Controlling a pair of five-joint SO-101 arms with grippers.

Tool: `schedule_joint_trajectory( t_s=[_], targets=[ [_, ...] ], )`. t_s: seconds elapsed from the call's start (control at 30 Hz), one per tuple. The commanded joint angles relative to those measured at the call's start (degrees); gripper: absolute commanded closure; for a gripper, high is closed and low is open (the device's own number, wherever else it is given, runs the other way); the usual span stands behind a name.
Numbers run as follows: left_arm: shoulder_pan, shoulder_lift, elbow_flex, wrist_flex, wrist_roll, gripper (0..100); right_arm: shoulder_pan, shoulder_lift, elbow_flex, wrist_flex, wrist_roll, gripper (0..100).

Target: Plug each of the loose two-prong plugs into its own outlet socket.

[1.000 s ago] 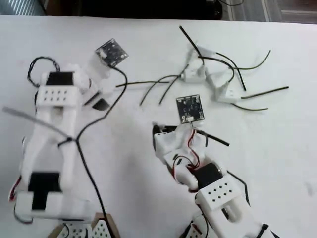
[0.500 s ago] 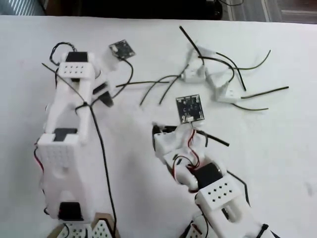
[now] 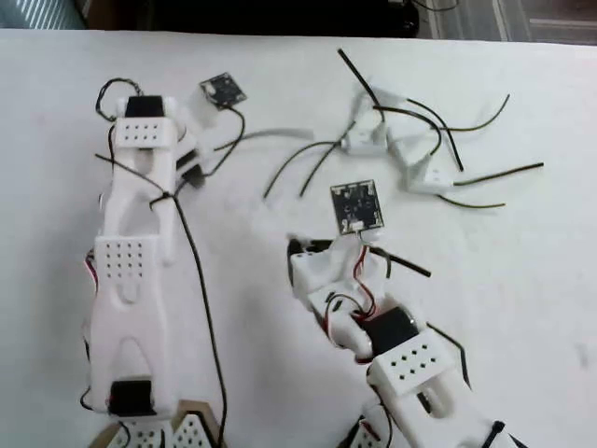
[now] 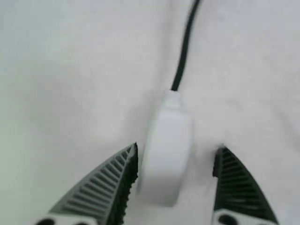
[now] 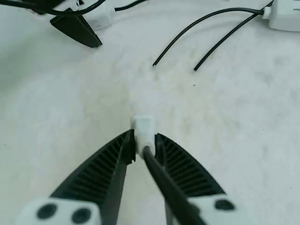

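Left gripper [image 4: 177, 150] straddles a white plug [image 4: 165, 159], jaws wide. Right gripper [image 5: 143, 136] pinches a small plug [image 5: 141, 125]. Bare white table [image 3: 522, 299] lies lower right, a cable tangle [image 3: 410, 140] upper right.

1. The white tabletop [image 5: 243, 122] is matt, with a faintly grainy, mottled surface.
2. The rounded white plastic plug body [image 4: 166, 154] looks smooth with a soft sheen; its thin black cord [image 4: 185, 47] has a smooth plastic sheath.
3. The left hand [image 4: 177, 149] has matt black plastic fingers [image 4: 112, 185] with ribbed inner faces.
4. The right hand [image 5: 143, 136] has the same ribbed black finish, and the small white plastic plug [image 5: 142, 129] between its fingers is smooth.
5. The white arm shells [image 3: 131, 271] are matt plastic with perforated panels.
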Motion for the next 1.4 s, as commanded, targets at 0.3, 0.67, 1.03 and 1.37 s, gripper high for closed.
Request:
schedule_joint_trajectory(
  t_s=[0.3, 0.67, 1.03, 1.37],
  targets=[
    [-0.57, 5.23, -22.42, 14.07, 0.00, 93, 0.48, -0.92, -0.44, -1.10, 1.67, 98.1],
    [0.92, 2.68, -27.08, 18.73, 9.32, 98, 4.70, -0.92, -0.79, -1.19, 1.76, 98.1],
    [2.95, -22.02, 1.32, 18.64, 12.75, 98, 10.86, -0.92, -0.88, -4.53, 3.78, 98.1],
    [12.00, -53.58, 42.37, 14.33, 13.01, 98, 16.75, -1.01, -1.85, -5.76, 3.69, 98.1]
  ],
)
